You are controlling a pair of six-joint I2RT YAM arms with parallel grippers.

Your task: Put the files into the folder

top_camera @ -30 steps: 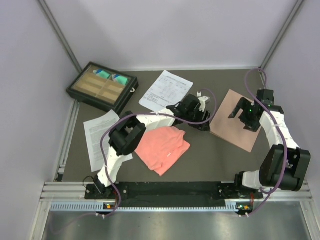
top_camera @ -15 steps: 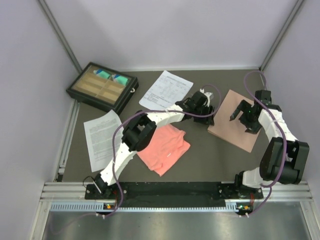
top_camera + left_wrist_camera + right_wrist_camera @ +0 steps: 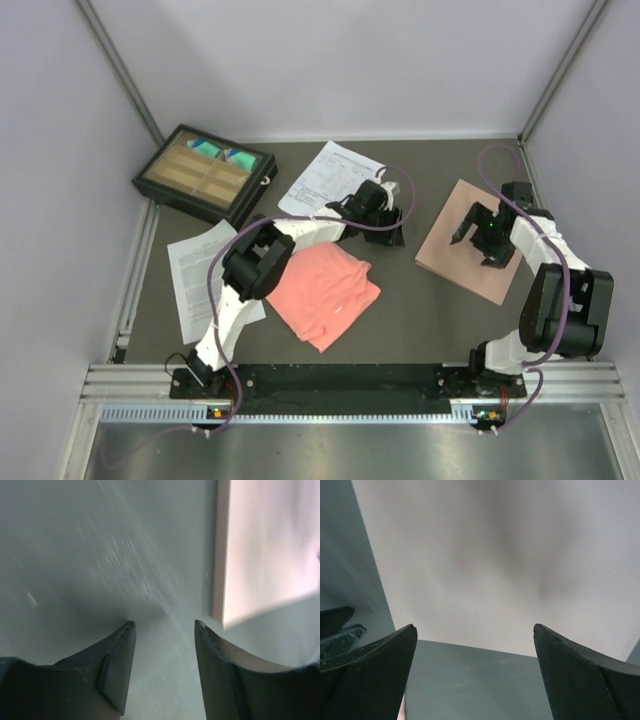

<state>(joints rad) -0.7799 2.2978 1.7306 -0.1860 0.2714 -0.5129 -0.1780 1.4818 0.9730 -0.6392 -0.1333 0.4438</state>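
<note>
I've drawn my left gripper (image 3: 164, 624) back from the folder (image 3: 470, 240) at 3 o'clock, jaws widening and empty. My right gripper (image 3: 475, 626) hovers wide open over the folder. Nothing is filed yet: the table-layout file (image 3: 332, 178) lies at 12 o'clock and the dense-text file (image 3: 200, 270) at 9.

Pretty clearly a robotics lab cell: plain pale walls (image 3: 350, 70), aluminium frame posts (image 3: 121, 75), left arm (image 3: 300, 231) and right arm (image 3: 560, 310) bolted to a metal rail (image 3: 130, 379).

Left arm (image 3: 308, 228) stretches forward, fingers (image 3: 117, 655) half apart; right fingers (image 3: 370, 655) spread wide.
</note>
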